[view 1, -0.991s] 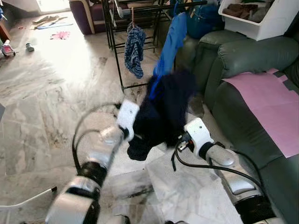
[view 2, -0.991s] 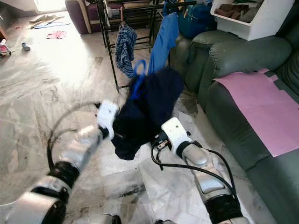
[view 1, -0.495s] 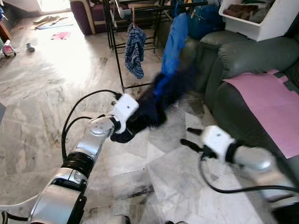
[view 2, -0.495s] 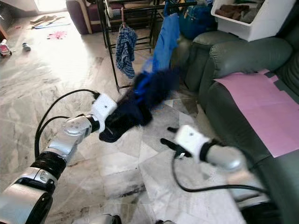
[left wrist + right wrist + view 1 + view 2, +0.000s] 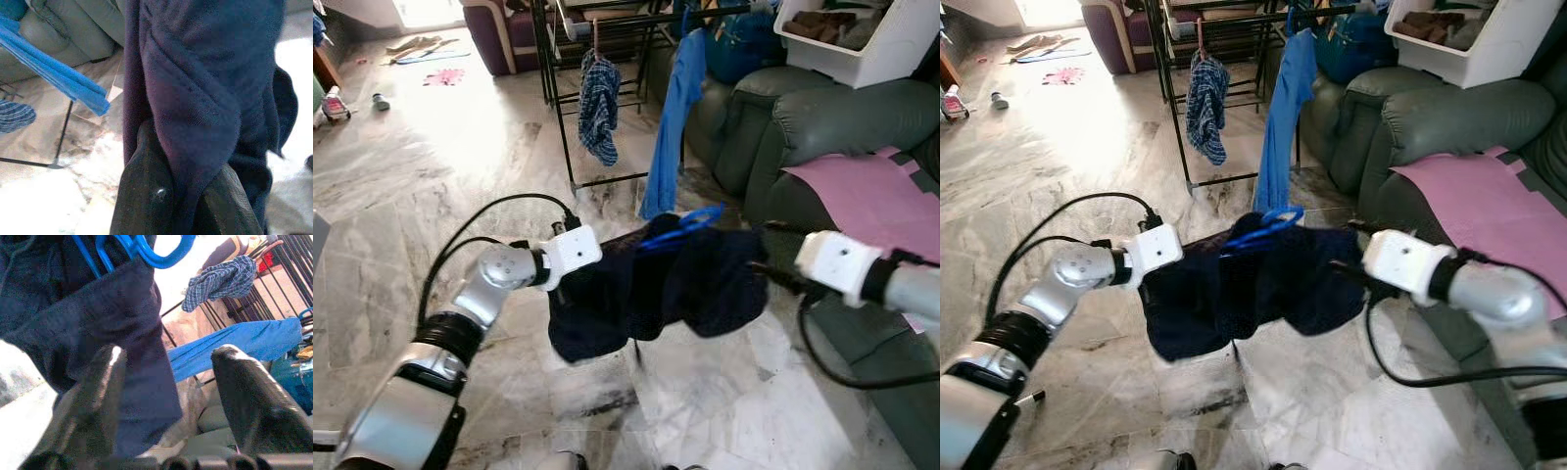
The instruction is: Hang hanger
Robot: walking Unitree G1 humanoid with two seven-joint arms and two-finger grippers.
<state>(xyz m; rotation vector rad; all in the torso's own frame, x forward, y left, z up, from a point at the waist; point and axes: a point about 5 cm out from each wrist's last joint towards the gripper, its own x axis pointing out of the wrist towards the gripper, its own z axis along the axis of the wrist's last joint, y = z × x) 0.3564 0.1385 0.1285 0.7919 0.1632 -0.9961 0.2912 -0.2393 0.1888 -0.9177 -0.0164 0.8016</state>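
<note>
A dark navy garment (image 5: pixel 656 289) hangs on a blue hanger (image 5: pixel 1268 225), whose hook sticks up above the cloth. It is held low over the floor, between my two arms. My left gripper (image 5: pixel 186 156) is shut on a fold at the garment's left side. At the garment's right edge my right gripper (image 5: pixel 766 250) stands open, with its fingers (image 5: pixel 105 382) wide apart and the cloth and the hanger hook just in front of them. The black drying rack (image 5: pixel 558 108) stands beyond, with a plaid cloth (image 5: pixel 599 103) and a long blue garment (image 5: pixel 674 108) hanging from it.
A green sofa (image 5: pixel 803 117) runs along the right, with a pink sheet (image 5: pixel 881 196) on its seat and a white bin (image 5: pixel 862 39) on its back. The marble floor (image 5: pixel 431 196) opens to the left, where small items (image 5: pixel 440 74) lie far off.
The garment has been drawn out to the right and now hangs spread between the arms. My right gripper has swung up from the floor side to the garment's right edge.
</note>
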